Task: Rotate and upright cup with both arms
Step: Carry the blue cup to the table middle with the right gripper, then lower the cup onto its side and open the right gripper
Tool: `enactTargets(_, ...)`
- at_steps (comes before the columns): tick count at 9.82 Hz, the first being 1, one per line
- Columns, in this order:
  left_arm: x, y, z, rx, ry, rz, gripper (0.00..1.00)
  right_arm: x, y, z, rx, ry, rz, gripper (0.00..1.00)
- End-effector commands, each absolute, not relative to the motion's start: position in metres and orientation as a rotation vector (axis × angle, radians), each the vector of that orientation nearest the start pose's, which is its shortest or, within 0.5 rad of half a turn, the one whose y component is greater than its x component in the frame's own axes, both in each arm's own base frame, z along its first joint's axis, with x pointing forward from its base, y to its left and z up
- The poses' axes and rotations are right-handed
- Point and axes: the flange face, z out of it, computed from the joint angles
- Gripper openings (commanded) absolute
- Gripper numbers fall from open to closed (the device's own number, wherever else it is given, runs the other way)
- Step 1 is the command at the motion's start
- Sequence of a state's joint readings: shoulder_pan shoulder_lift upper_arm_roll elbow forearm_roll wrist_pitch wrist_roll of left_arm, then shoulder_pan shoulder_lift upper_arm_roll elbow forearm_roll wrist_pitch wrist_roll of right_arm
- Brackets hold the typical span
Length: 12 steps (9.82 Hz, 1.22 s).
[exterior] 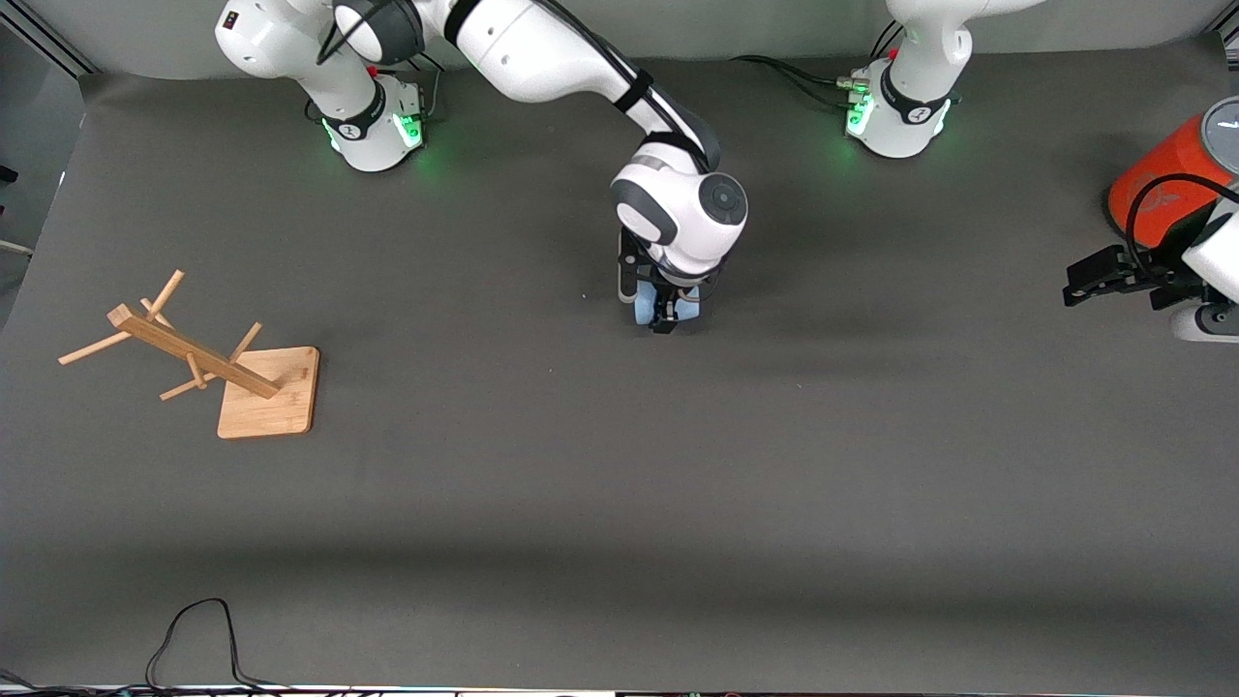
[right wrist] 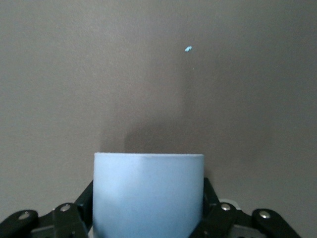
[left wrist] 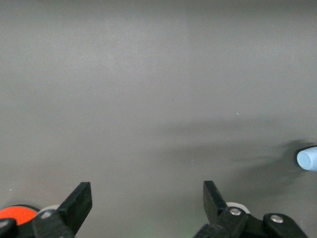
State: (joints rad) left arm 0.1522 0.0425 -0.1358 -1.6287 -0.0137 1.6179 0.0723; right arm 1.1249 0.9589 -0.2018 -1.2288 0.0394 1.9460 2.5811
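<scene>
Cup [right wrist: 148, 193] pinched in right claw [exterior: 664, 315] mid-table; left claw [left wrist: 147, 204] spread near orange cylinder [exterior: 1162, 194].

Our right arm [exterior: 542, 48] reaches from its base out over the middle of the bench, wrist bent straight down, and our right gripper [exterior: 664, 312] sits low with its fingers [right wrist: 79, 208] pressed against both sides of the cup [right wrist: 148, 196]. Our left arm [exterior: 1205, 257] waits at its end of the bench, its left gripper [left wrist: 147, 201] pointing straight down and spread wide.
</scene>
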Motion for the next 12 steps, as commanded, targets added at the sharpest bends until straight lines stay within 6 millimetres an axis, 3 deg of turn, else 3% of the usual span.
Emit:
enactTargets(1,0.568,0.010,0.578,-3.170,0.102,0.070,1.00,0.413,0.610,0.172,-2.248,2.416,-0.328,0.51)
enactTargets(2,0.568,0.010,0.578,-3.170,0.104,0.070,1.00,0.413,0.610,0.171,-2.248,2.417,-0.332,0.52)
enactTargets(4,0.569,0.009,0.577,-3.172,0.104,0.072,1.00,0.415,0.609,0.171,-2.244,2.420,-0.333,1.00)
enactTargets(6,0.569,0.009,0.577,-3.184,0.098,0.074,1.00,0.421,0.607,0.179,-2.250,2.404,-0.324,1.00)
enactTargets(7,0.569,0.009,0.577,-3.184,0.098,0.074,1.00,0.426,0.605,0.194,-2.302,2.353,-0.309,1.00)
enactTargets(8,0.569,0.009,0.577,-3.186,0.098,0.071,1.00,0.429,0.603,0.221,-2.344,2.310,-0.272,1.00)
enactTargets(12,0.571,0.005,0.571,-3.183,0.107,0.079,1.00,0.446,0.561,0.332,-2.523,2.307,-0.146,1.00)
